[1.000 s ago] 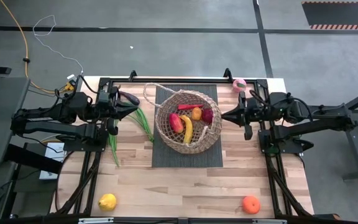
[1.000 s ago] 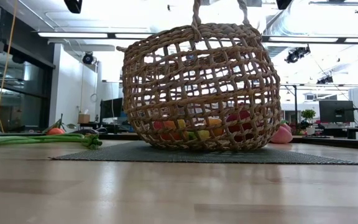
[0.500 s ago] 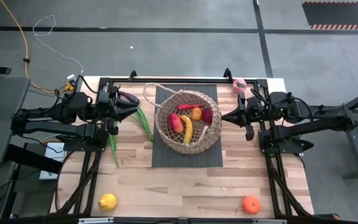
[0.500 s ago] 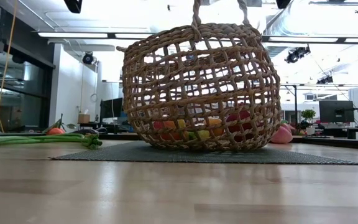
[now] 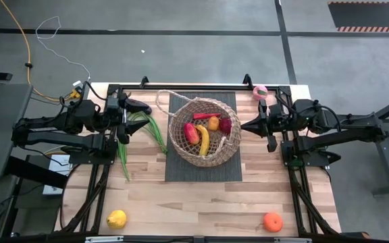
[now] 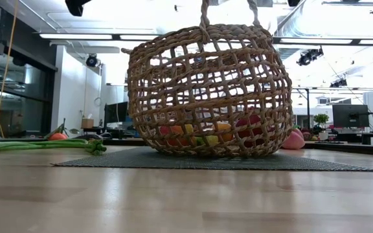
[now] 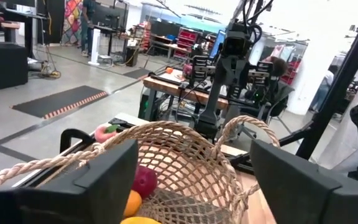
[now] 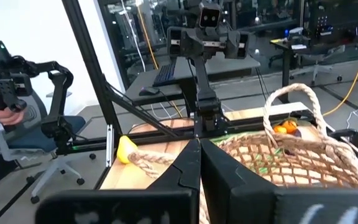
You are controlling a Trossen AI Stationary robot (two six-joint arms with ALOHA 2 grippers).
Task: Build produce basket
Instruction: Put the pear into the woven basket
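The basket point(image 5: 204, 131) stands on the mat at table centre and already holds several produce pieces, apparently a banana, a red pepper and others. Outside remain the green bean stalks point(image 5: 155, 135) to its left, the lemon point(image 5: 117, 219) near left, the orange point(image 5: 272, 221) near right and the pink fruit point(image 5: 260, 92) far right. The left gripper point(image 5: 142, 112) hovers empty with fingers spread left of the basket; the right gripper point(image 5: 244, 126) waits closed and empty at its right.

Overhead looking straight down, table-level close in front of basket point(image 6: 203, 90), wrist cameras facing it oppositely
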